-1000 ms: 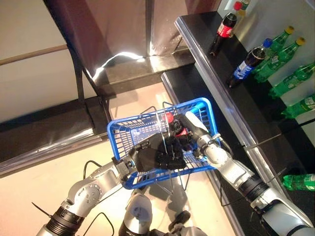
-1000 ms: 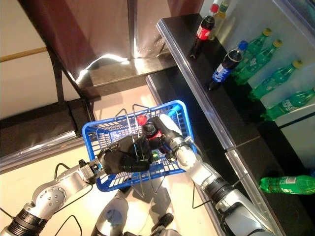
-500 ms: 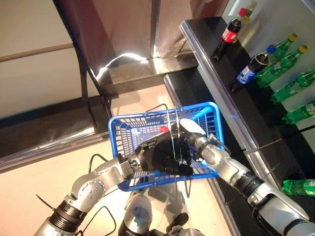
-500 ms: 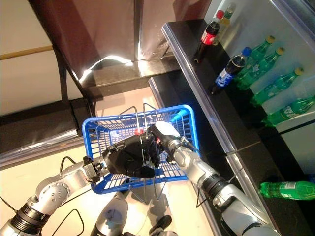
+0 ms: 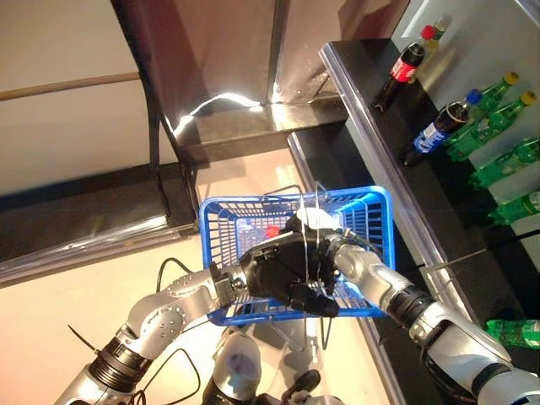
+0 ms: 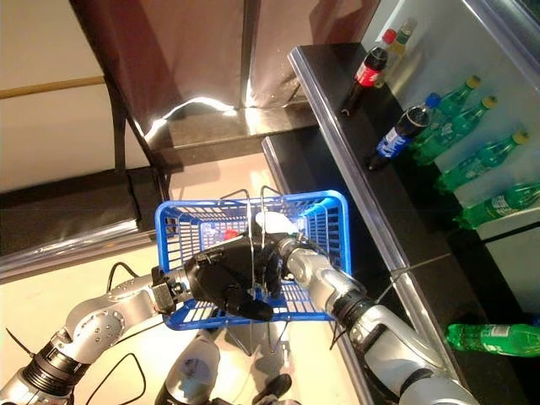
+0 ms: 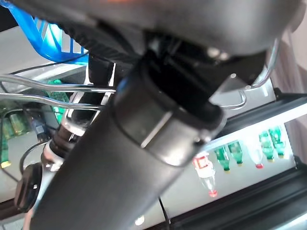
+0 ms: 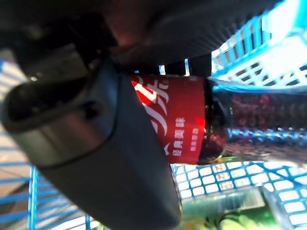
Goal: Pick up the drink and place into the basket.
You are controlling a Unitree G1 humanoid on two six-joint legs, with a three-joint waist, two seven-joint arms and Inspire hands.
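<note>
1. The blue basket [image 5: 371,207] is held off the floor by the left hand [image 5: 283,278], whose dark fingers are curled round the wire handles [image 5: 305,245]; carried this way, its open top is kept facing up and within the other arm's reach.
2. The right hand [image 5: 319,226] is reached down into the basket from the shelf side, so that the drink is lowered inside rather than dropped from above.
3. In the right wrist view the drink [image 8: 182,117], a dark cola bottle with a red label, is seen lying on its side against the hand's palm and thumb, with blue mesh just behind and below it. It is thus judged to be inside the basket and close to its floor.
4. Whether the right hand's fingers are closed on the bottle or already loosened cannot be told: only the thumb and palm show.
5. A green item [image 8: 230,215] is seen lying on the basket floor below the bottle.
6. Other bottles [image 6: 396,139] are left standing or lying on the dark shelf [image 6: 337,101] at the robot's right, well apart from the basket.
</note>
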